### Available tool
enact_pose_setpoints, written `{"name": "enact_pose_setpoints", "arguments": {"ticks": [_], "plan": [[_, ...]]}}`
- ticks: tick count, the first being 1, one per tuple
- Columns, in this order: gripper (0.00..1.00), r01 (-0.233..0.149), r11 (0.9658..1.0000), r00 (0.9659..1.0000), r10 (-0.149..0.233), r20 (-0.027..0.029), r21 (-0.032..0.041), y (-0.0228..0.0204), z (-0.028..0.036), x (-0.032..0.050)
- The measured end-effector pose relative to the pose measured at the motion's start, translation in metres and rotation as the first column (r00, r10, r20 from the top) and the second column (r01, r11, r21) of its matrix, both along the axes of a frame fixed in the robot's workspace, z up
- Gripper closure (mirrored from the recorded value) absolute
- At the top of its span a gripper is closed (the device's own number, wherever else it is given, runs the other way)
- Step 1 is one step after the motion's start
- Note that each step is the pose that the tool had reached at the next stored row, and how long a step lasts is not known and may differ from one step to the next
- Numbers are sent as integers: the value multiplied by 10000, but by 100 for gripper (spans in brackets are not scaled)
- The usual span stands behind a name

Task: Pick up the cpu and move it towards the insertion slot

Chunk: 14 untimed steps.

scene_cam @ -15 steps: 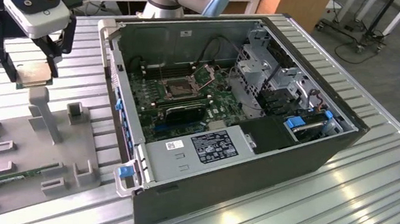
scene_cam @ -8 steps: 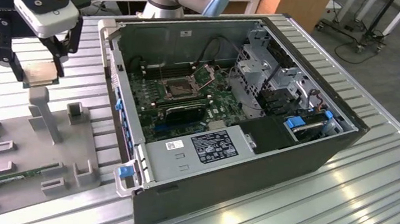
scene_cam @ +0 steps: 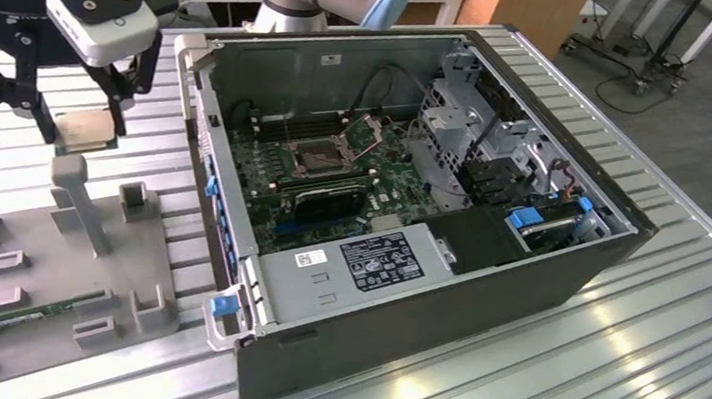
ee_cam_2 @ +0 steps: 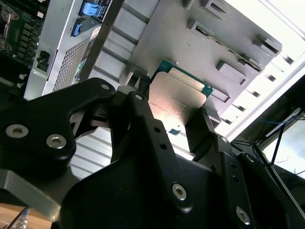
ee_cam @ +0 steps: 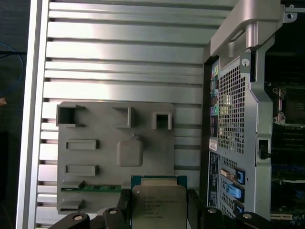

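My gripper (scene_cam: 82, 128) is shut on the cpu (scene_cam: 86, 132), a flat square chip with a silvery top, held in the air above the grey fixture plate (scene_cam: 4, 220) at the exterior view's left. Both wrist views show the cpu (ee_cam_2: 178, 102) (ee_cam: 158, 202) pinched by its edges between the two black fingers (ee_cam_2: 202, 126) (ee_cam: 125, 207), with its green rim showing. The insertion slot (scene_cam: 317, 152), a dark square socket in a silvery frame, sits on the motherboard inside the open computer case (scene_cam: 452, 301), off toward the exterior view's right of the gripper.
The grey fixture plate (ee_cam: 95, 157) carries several upright holders and a thin green memory stick (scene_cam: 41, 310) (ee_cam: 90, 188). The case wall (scene_cam: 207, 157) stands between the plate and the motherboard. Cables and drive cages crowd the case's far side. All rests on a ribbed metal table (scene_cam: 603, 389).
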<state>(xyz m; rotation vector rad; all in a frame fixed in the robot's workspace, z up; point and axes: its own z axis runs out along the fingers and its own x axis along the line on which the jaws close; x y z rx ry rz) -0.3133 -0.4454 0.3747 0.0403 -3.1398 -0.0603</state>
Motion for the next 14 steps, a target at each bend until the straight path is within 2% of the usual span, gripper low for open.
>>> {"name": "enact_pose_setpoints", "arguments": {"ticks": [14], "plan": [[45,0,10000,10000,0,0,0,0,0,174]]}}
